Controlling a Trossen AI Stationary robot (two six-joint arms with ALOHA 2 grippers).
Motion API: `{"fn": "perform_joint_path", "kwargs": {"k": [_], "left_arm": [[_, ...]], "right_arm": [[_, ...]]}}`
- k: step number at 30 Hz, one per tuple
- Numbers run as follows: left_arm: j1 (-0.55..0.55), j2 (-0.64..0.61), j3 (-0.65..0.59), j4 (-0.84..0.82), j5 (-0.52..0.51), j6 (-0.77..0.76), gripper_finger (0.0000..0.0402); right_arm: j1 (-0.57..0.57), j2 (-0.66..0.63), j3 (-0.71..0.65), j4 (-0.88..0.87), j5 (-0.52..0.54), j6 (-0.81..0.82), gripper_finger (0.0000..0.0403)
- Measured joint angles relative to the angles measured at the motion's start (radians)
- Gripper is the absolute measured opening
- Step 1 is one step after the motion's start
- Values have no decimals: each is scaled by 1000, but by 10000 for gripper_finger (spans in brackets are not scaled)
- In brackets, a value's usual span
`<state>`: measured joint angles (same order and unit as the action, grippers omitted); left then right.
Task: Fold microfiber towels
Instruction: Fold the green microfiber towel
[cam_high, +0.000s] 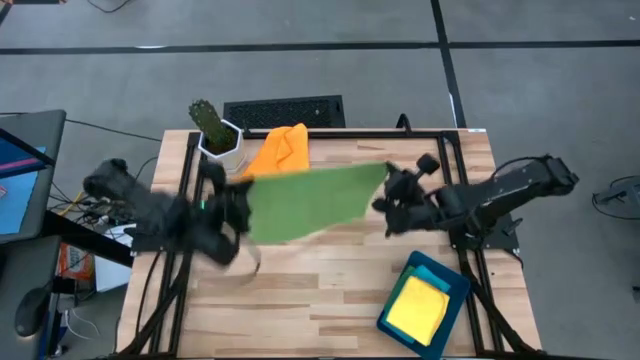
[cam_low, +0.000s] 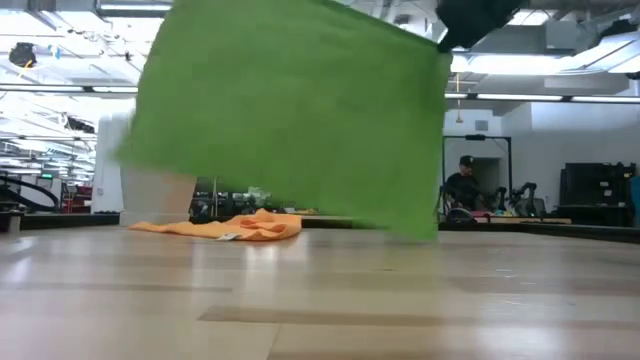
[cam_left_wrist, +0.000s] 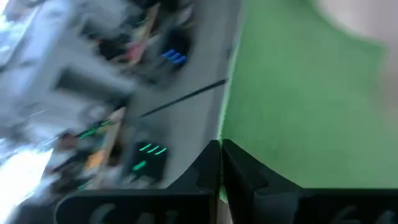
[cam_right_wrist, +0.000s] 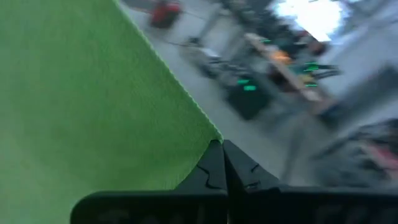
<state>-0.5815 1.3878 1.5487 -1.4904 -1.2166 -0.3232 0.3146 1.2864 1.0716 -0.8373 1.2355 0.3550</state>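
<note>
A green microfiber towel (cam_high: 305, 200) is spread in the air over the middle of the table, between my two grippers. In the low view the green towel (cam_low: 290, 110) hangs as a flat sheet, with its lower edge clear of the wood. My left gripper (cam_high: 243, 205) is shut at its left end and my right gripper (cam_high: 385, 190) is shut at its right end. An orange towel (cam_high: 282, 150) lies crumpled on the table near the far edge. A yellow towel (cam_high: 418, 308) lies folded in the teal tray (cam_high: 455, 285). My left gripper pinches the towel's edge at its left upper corner (cam_left_wrist: 225, 134) between its two fingers, coming nearly level from the table's left. The cloth spreads away from the fingertips, lifted clear. My right gripper pinches the right upper corner (cam_right_wrist: 211, 138) between its two fingers, coming nearly level from the table's right. The sheet runs fairly flat between the two holds and hangs below them.
A cactus in a white pot (cam_high: 215, 130) stands at the far left corner, with a black keyboard (cam_high: 283, 110) just beyond the far edge. The teal tray sits at the near right corner. Bare wood (cam_high: 300, 290) lies under and in front of the towel.
</note>
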Motion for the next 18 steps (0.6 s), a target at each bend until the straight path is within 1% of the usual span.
{"fn": "perform_joint_path", "kwargs": {"k": [2,3,4,5,6,9,11,14,16,18], "left_arm": [[112,-47,13,-3,-29,72,0],[169,-76,23,8,-32,102,0],[224,-104,32,33,-15,133,0],[274,-131,38,54,21,166,0],[314,-157,38,64,85,193,0],[388,-227,23,133,312,204,0],[388,-266,-10,143,443,183,0],[335,-304,-101,166,598,57,0],[277,-308,-188,173,670,-45,0],[205,-304,-291,182,719,-166,0]], "right_arm": [[-57,-30,4,41,51,-95,3],[-77,-44,5,63,54,-141,3],[-93,-58,3,81,45,-184,3],[-102,-69,3,108,38,-222,3],[-105,-78,4,135,29,-253,3],[-73,-97,2,168,-25,-279,3],[-29,-92,2,166,-57,-237,3],[59,-46,1,143,-123,-85,3],[125,8,1,132,-180,19,3],[193,75,0,130,-237,118,3]]}}
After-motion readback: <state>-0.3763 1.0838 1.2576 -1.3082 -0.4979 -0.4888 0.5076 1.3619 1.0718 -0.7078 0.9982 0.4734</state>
